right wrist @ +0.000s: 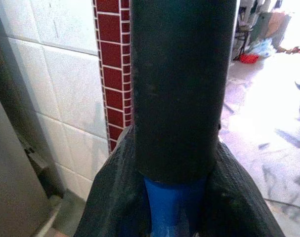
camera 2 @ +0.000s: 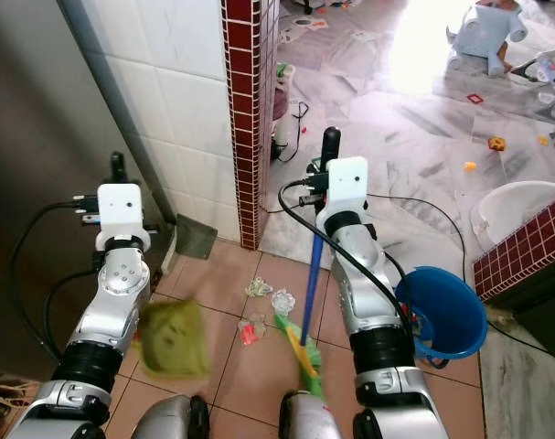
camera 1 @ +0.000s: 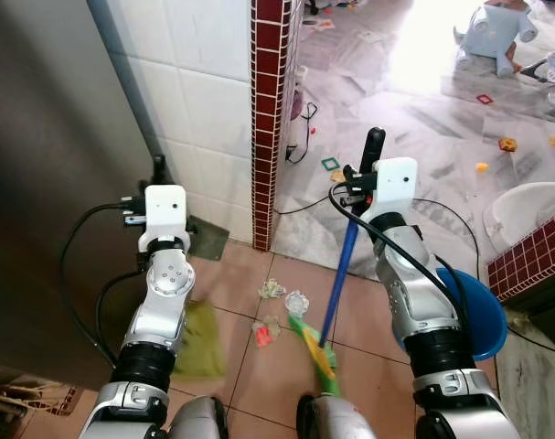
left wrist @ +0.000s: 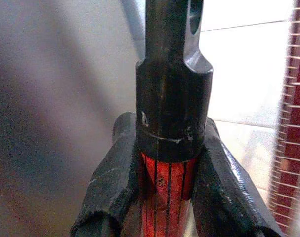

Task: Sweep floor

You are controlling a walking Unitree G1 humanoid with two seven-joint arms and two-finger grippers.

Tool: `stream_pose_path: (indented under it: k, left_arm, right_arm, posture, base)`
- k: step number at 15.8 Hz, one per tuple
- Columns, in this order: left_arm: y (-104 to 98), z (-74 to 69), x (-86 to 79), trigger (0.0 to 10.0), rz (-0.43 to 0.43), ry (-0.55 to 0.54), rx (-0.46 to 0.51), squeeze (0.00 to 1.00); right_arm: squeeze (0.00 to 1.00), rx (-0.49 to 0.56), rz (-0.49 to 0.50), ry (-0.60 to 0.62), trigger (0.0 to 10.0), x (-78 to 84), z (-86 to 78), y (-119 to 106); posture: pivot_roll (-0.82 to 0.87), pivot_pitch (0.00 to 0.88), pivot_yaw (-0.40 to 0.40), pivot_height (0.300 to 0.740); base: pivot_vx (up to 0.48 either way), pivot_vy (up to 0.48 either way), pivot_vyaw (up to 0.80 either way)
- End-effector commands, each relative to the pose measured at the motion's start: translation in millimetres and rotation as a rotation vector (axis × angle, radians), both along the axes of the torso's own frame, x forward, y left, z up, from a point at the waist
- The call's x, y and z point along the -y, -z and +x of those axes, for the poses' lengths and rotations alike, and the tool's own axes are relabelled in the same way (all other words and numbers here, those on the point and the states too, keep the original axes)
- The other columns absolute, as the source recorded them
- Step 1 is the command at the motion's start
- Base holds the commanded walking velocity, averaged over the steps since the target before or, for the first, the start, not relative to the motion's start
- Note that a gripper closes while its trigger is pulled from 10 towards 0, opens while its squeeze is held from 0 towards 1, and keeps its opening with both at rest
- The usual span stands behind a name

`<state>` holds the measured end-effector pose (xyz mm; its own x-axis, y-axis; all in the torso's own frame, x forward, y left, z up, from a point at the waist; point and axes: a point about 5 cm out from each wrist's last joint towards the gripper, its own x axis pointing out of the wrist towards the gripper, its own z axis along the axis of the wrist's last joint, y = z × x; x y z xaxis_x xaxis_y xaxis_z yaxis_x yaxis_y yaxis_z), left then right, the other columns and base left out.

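Underfoot, terracotta floor tiles (camera 1: 250, 366) with dark grout, giving way beyond a red-brick tiled pillar (camera 1: 272, 119) to a marbled grey floor (camera 1: 414, 119) washed out by bright light at the far end. To the left, white wall tiles (camera 1: 199, 91) and a dark metal panel (camera 1: 48, 165). On the marble, scattered small toys, a pale blue plastic toy (camera 1: 496, 32), a white basin (camera 1: 533, 210) and a black cable (camera 1: 442, 215). At the right edge, a low red-tiled ledge (camera 1: 533, 251), with a blue bucket (camera 2: 446, 311) just beside the right forearm.

On the terracotta, between the two arms, a small heap of clear wrappers and an orange scrap (camera 1: 277, 315).

Right arm raised forward, right gripper (right wrist: 169, 192) clamped around the blue broom handle (camera 1: 341, 274) just under its black end cap (right wrist: 182, 84); handle slanting down and back to green bristles (camera 1: 315, 352) resting on the tile just beside the litter.

Left arm likewise raised, left gripper (left wrist: 167, 192) closed on a red ribbed handle (left wrist: 167, 195) topped by a black cap (left wrist: 172, 89); below the left forearm, a green dustpan (camera 2: 172, 338), blurred, hanging low above the tiles, left of the litter.
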<state>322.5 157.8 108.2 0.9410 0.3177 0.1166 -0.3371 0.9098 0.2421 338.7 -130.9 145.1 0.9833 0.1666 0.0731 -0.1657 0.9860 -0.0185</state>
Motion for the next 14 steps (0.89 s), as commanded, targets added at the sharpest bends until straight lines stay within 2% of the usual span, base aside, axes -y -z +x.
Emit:
stream_pose_path:
  k: [1, 3, 5, 7, 8, 9, 10, 12, 13, 14]
  left_arm:
    - [-6, 2.9, -2.2, 10.0, 0.011, -0.026, 0.041, 0.00]
    - [-1, 5.9, 1.1, 10.0, -0.034, -0.011, 0.027, 0.00]
    - [6, 7.7, 5.3, 10.0, -0.114, 0.006, -0.002, 0.00]
    - [14, 11.0, 18.2, 10.0, -0.185, 0.024, -0.039, 0.00]
    - [13, 11.7, 20.7, 10.0, -0.188, 0.034, -0.038, 0.00]
    - [15, 12.8, 33.2, 10.0, -0.194, 0.084, -0.056, 0.00]
    - [18, 12.4, 38.1, 10.0, -0.191, 0.102, -0.069, 0.00]
    - [19, 12.6, 39.7, 10.0, -0.199, 0.117, -0.074, 0.00]
    - [21, 13.2, 40.2, 10.0, -0.227, 0.122, -0.082, 0.00]
    - [27, 14.0, 42.5, 10.0, -0.294, 0.131, -0.120, 0.00]
  right_arm:
    - [0.00, 0.050, 0.047, -0.004, 10.0, -0.1, 3.1, -17]
    - [0.00, 0.043, 0.066, -0.007, 10.0, -2.7, 5.5, -19]
    - [0.00, 0.048, 0.068, -0.008, 10.0, -6.5, 7.7, -20]
    - [0.00, 0.053, 0.070, -0.008, 10.0, -9.6, 9.9, -23]
    - [0.00, 0.053, 0.070, -0.008, 10.0, -9.8, 10.1, -24]
    - [0.00, 0.054, 0.070, -0.008, 10.0, -10.3, 10.3, -24]
    - [0.00, 0.051, 0.073, -0.008, 10.0, -10.5, 10.4, -23]
    - [0.00, 0.038, 0.090, -0.007, 10.0, -11.2, 10.4, -22]
    - [0.00, 0.033, 0.097, -0.008, 10.0, -11.6, 10.5, -21]
    - [0.00, 0.028, 0.094, -0.012, 10.0, -13.0, 10.8, -19]
  posture:
    - [-0.09, 0.132, -0.019, 0.740]
    - [-0.08, 0.132, -0.022, 0.740]
    - [-0.08, 0.130, -0.021, 0.740]
    - [-0.09, 0.127, -0.022, 0.740]
    - [-0.09, 0.127, -0.022, 0.740]
    - [-0.09, 0.127, -0.021, 0.740]
    - [-0.09, 0.128, -0.019, 0.740]
    - [-0.09, 0.128, -0.017, 0.740]
    - [-0.08, 0.128, -0.015, 0.740]
    - [-0.08, 0.128, -0.016, 0.740]
  base:
    - [0.000, 0.000, 0.00]
    - [0.000, 0.000, 0.00]
    - [0.000, 0.000, 0.00]
    - [0.000, 0.000, 0.00]
    - [0.000, 0.000, 0.00]
    - [0.000, 0.000, 0.00]
    - [0.000, 0.000, 0.00]
    - [0.000, 0.000, 0.00]
    - [0.000, 0.000, 0.00]
    - [0.000, 0.000, 0.00]
